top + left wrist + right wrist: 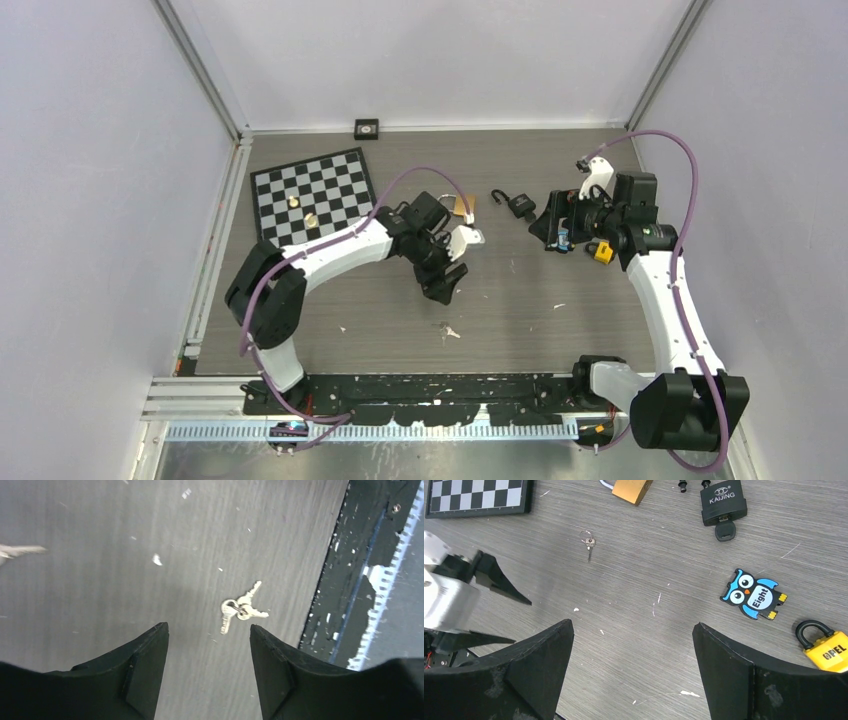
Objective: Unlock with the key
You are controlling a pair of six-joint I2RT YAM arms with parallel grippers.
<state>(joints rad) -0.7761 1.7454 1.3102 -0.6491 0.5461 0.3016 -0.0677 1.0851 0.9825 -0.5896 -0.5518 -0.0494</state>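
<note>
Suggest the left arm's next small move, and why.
Probably ease the left gripper forward and down over the key bunch. Its jaws stand open and empty, and the keys lie loose on the table just ahead of the fingertips, not yet between them.

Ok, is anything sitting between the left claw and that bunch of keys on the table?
Nothing visible does. The bunch of keys lies flat on the bare table just ahead of the open left claw. Small white flecks and another key lie further off.
</note>
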